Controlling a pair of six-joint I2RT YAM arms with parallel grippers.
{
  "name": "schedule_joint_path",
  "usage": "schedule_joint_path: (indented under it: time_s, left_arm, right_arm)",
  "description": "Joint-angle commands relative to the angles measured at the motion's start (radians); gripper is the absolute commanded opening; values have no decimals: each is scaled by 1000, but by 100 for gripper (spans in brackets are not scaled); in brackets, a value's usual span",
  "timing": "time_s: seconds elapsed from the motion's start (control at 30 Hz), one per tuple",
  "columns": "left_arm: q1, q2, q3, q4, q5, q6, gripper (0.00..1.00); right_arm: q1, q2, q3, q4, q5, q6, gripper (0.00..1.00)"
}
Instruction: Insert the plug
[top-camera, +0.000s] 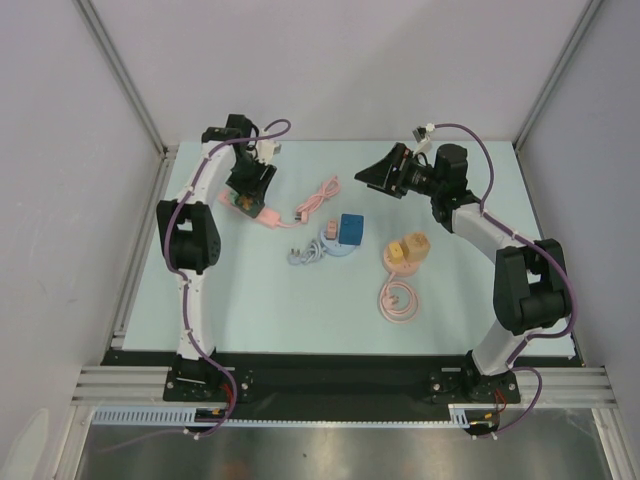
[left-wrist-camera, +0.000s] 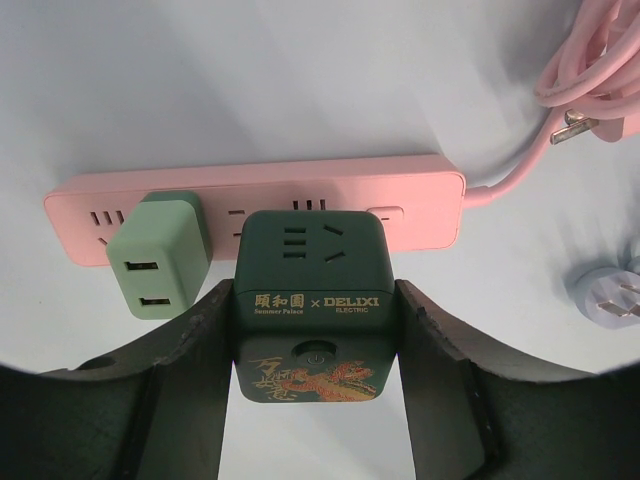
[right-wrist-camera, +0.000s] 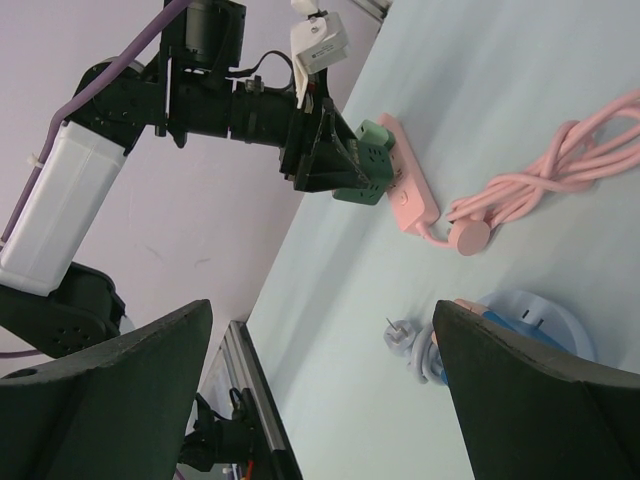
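Observation:
My left gripper is shut on a dark green cube plug with gold lettering. The cube's far end sits against the middle socket of the pink power strip, right of a light green adapter plugged into it. I cannot see whether its pins are fully in. In the top view the left gripper is at the strip, far left on the table. My right gripper is open and empty, raised at the back, its jaws wide apart in the right wrist view.
The strip's pink cable coils to its right. A lavender plug and cord lie beside a round light-blue socket base carrying a blue cube. An orange disc with adapters and a pink cable coil lie right of centre.

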Motion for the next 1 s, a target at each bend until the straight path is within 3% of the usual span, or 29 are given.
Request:
schedule_joint_path:
  time_s: [0.0, 0.5, 0.97]
  left_arm:
    - [-5, -4, 30, -29, 24, -18, 0]
    - [-7, 56, 61, -40, 37, -17, 0]
    - [-14, 19, -16, -51, 11, 2, 0]
  right_arm:
    - [-4, -43, -4, 47, 6, 6, 100]
    - [-4, -43, -3, 50, 7, 6, 100]
    - [-4, -35, 0, 64, 7, 16, 100]
